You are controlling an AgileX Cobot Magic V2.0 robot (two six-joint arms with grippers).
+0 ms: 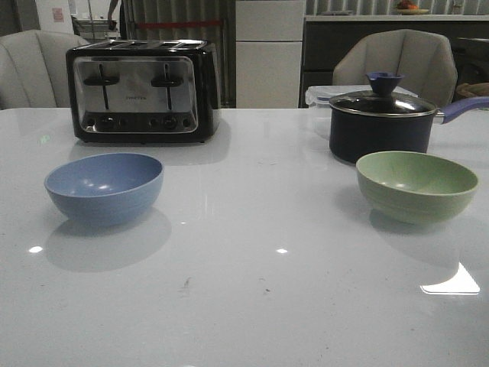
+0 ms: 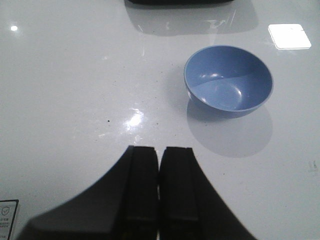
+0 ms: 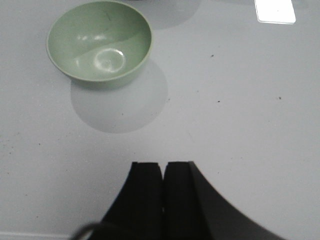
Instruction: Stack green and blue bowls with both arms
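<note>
The blue bowl (image 1: 105, 186) sits upright and empty on the left of the white table. The green bowl (image 1: 416, 185) sits upright and empty on the right, just in front of the saucepan. Neither arm shows in the front view. In the left wrist view my left gripper (image 2: 159, 150) is shut and empty over bare table, well short of the blue bowl (image 2: 228, 80). In the right wrist view my right gripper (image 3: 163, 165) is shut and empty over bare table, well short of the green bowl (image 3: 99, 44).
A black and chrome toaster (image 1: 142, 90) stands at the back left. A dark saucepan with a glass lid and blue knob (image 1: 382, 121) stands at the back right, a clear lidded box (image 1: 319, 98) behind it. Chairs stand beyond the table (image 1: 252, 306).
</note>
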